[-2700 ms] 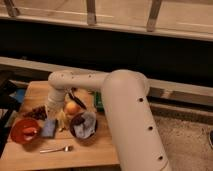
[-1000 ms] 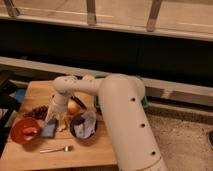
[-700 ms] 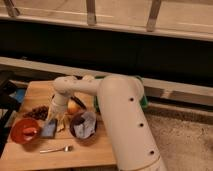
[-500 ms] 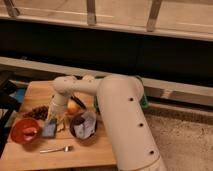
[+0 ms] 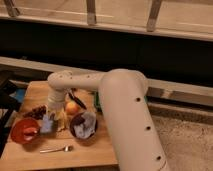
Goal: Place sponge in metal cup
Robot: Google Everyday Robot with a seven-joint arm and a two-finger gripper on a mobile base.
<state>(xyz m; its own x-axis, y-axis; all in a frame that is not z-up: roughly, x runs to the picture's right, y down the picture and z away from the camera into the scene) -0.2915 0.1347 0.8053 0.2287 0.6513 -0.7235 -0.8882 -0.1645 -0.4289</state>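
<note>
- Camera view: gripper (image 5: 50, 118) low over the left part of the wooden counter (image 5: 102, 150), at the end of the white arm (image 5: 75, 82) reaching in from the right.
- Directly beneath it, a pale blue block, taken for the sponge (image 5: 47, 126). Lies between the red bowl (image 5: 22, 131) and a dark vessel (image 5: 84, 125), close to both.
- Cannot tell whether the shut gripper is clamped on the sponge, touching it or just above.
- Dark vessel possibly the cup of the task, with something pale inside; not certain from here.
- Just behind the sponge, an orange fruit (image 5: 72, 107); nearer the front edge, a fork (image 5: 56, 149).
- For the step in hand, judged as securing the sponge: centre over the block, close on its two long sides, squeeze only enough to hold soft foam.
- Lift straight up before any sideways travel, to clear the red bowl's rim and the fruit.
- Carry high, stop over the middle of the cup's mouth, lower, then release; expect the foam to spring back and catch on the rim.
- Brands, labels, writing: none readable anywhere.
</note>
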